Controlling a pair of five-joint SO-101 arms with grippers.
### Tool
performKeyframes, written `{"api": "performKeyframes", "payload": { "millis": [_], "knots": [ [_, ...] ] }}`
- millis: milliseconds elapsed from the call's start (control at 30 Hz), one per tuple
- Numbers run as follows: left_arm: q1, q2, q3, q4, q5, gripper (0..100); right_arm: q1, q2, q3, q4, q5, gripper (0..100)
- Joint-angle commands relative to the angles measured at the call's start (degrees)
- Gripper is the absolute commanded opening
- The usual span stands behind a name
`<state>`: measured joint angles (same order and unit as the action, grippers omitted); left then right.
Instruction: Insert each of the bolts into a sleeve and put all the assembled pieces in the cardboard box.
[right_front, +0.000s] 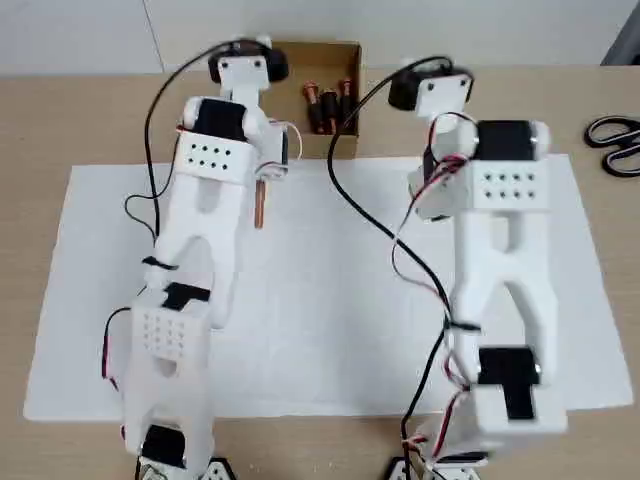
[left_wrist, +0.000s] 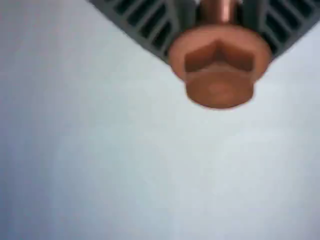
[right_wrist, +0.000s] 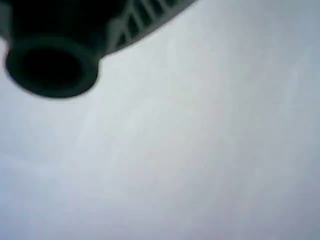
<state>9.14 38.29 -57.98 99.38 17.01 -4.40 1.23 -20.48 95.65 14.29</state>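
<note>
The left gripper (right_front: 266, 172) sits just in front of the cardboard box (right_front: 352, 60), off its left corner. Its fingers are pinched on a copper bolt (right_front: 260, 206). The bolt points away from the box over the white sheet (right_front: 330, 320). In the left wrist view the ribbed fingers (left_wrist: 145, 20) clamp the shaft, and the hexagonal head of the bolt hangs free above the sheet.

The box stands at the far edge of the sheet on the wooden table (right_front: 60, 110). Inside it lie several assembled pieces (right_front: 326, 106), copper bolts in dark sleeves, side by side against its right wall.

The right gripper (right_wrist: 65, 30) hangs in front of the box and to its right, over the sheet. It is closed around a black sleeve (right_wrist: 50, 70), whose open round end faces the camera in the right wrist view.

Well to the right of the box, near the table's edge, lie a pair of scissors (right_front: 614, 140).
</note>
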Motion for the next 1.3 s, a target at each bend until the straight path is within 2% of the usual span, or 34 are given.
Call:
{"api": "performKeyframes", "payload": {
  "millis": [0, 300, 500, 567, 767, 867, 1133, 1267],
  "knots": [
    [0.3, -11.7, -3.2, 1.1, 0.2, 1, -0.7, -10.0, -0.5, -0.2, -0.4, 2.8],
    [0.7, -29.6, 0.1, 1.1, 0.4, 1, -5.5, -27.6, -0.2, 0.0, -0.8, 2.8],
    [0.7, -42.5, 13.4, 1.0, 0.5, 1, -6.1, -37.7, -0.2, 0.0, -1.0, 2.8],
    [0.7, -46.4, 18.6, 1.0, 2.8, 1, -6.1, -39.7, -0.2, 0.0, -1.8, 2.8],
    [0.7, -55.6, 32.1, -1.0, 7.2, 1, -6.1, -43.4, 9.4, -2.2, -17.0, 2.8],
    [0.7, -58.5, 36.6, -4.5, 7.2, 1, -6.1, -44.8, 18.9, -9.2, -18.9, 2.8],
    [0.7, -62.9, 46.0, -13.2, 7.2, 1, -16.2, -54.6, 50.9, -40.7, -11.4, 2.8],
    [0.5, -63.7, 48.8, -17.0, 7.3, 1, -18.2, -60.3, 67.1, -56.5, -9.8, 2.8]
  ]
}}
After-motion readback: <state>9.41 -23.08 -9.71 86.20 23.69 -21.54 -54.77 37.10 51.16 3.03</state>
